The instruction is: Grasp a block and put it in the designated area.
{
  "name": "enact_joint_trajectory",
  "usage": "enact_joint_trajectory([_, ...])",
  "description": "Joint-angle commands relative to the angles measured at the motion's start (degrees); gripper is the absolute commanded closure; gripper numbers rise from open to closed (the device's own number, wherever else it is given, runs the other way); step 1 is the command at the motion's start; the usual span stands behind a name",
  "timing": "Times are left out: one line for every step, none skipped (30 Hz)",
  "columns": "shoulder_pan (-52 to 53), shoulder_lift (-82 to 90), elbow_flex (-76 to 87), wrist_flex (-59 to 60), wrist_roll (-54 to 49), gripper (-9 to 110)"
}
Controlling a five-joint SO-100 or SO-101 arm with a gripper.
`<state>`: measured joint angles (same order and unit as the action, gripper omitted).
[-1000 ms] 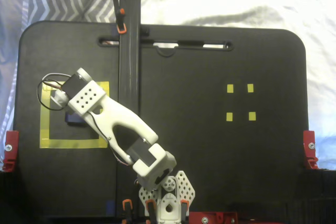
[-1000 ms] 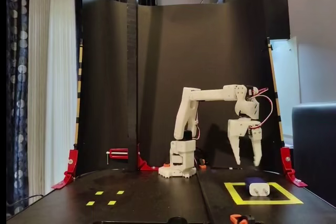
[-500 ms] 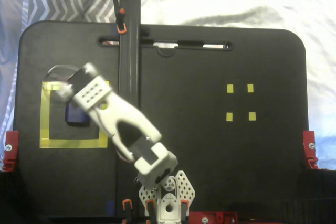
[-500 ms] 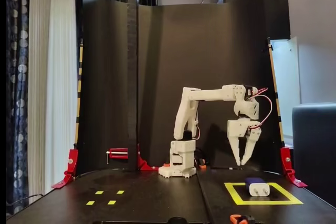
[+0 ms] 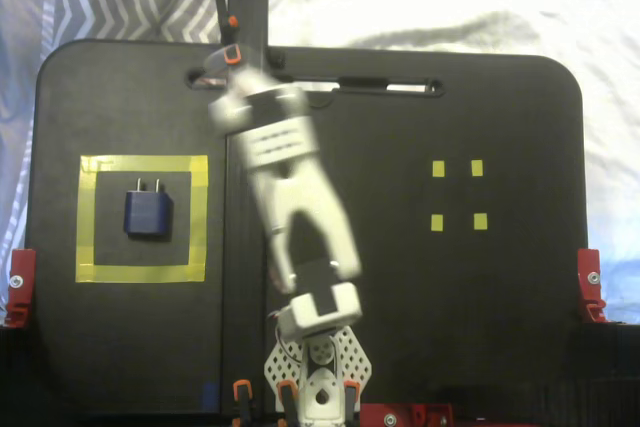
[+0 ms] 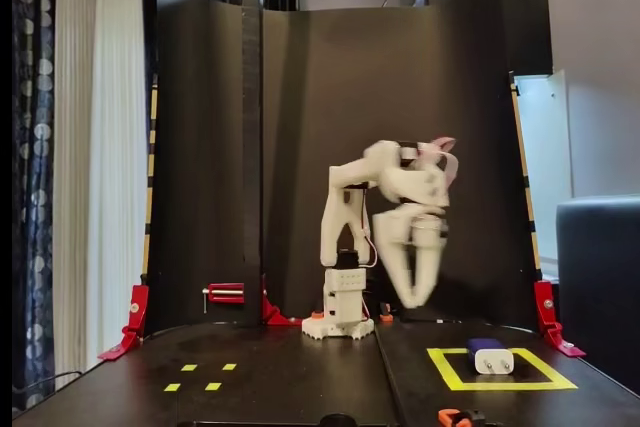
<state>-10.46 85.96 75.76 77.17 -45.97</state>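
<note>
The dark blue block (image 5: 148, 214) lies flat inside the designated area (image 5: 142, 164), a square of yellow tape on the left of the black board, prongs toward the board's far edge. From the side, the block (image 6: 490, 356) rests within the yellow outline (image 6: 450, 372) at the right. My white arm (image 5: 290, 177) is motion-blurred over the board's middle. My gripper (image 6: 411, 297) hangs pointing down, well above the board and to one side of the block. Its fingers meet at the tips, shut on nothing.
A black upright post (image 5: 246, 7) stands at the board's back, well away from the arm's wrist. Small yellow tape squares (image 5: 439, 169) mark the right half of the board. Red clamps (image 5: 590, 282) grip the board's side edges. A black backdrop (image 6: 400, 127) rises behind the arm.
The gripper closed above the block, which stayed in the yellow square. The arm then swung away from the square toward the board's middle, uncovering the block.
</note>
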Motion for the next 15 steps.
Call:
enact_joint_trajectory([5.4, 4.1, -1.8, -3.3, -0.5, 101])
enact_joint_trajectory([6.9, 4.7, -1.8, -4.1, -0.5, 101])
enact_joint_trajectory([8.3, 5.3, -1.7, -4.9, -0.5, 101])
enact_joint_trajectory([9.7, 6.0, -1.5, -5.7, -0.5, 101])
enact_joint_trajectory([10.8, 6.9, -0.8, -6.9, -0.5, 101])
enact_joint_trajectory([12.0, 8.1, 0.4, -8.3, -0.4, 101])
enact_joint_trajectory([12.9, 9.4, 1.7, -9.8, -0.3, 101])
enact_joint_trajectory([13.8, 10.8, 3.4, -11.5, -0.2, 101])
enact_joint_trajectory([14.6, 12.6, 5.7, -13.5, 0.0, 102])
enact_joint_trajectory([15.2, 14.5, 8.5, -16.0, 0.4, 102])
enact_joint_trajectory([15.7, 16.7, 11.6, -18.6, 1.1, 102])
enact_joint_trajectory([16.1, 18.9, 14.7, -21.3, 1.6, 102])
enact_joint_trajectory([16.3, 20.9, 17.7, -23.9, 2.2, 102])
enact_joint_trajectory([16.5, 22.9, 20.4, -26.0, 2.8, 102])
enact_joint_trajectory([16.6, 24.6, 22.8, -27.8, 3.3, 102])
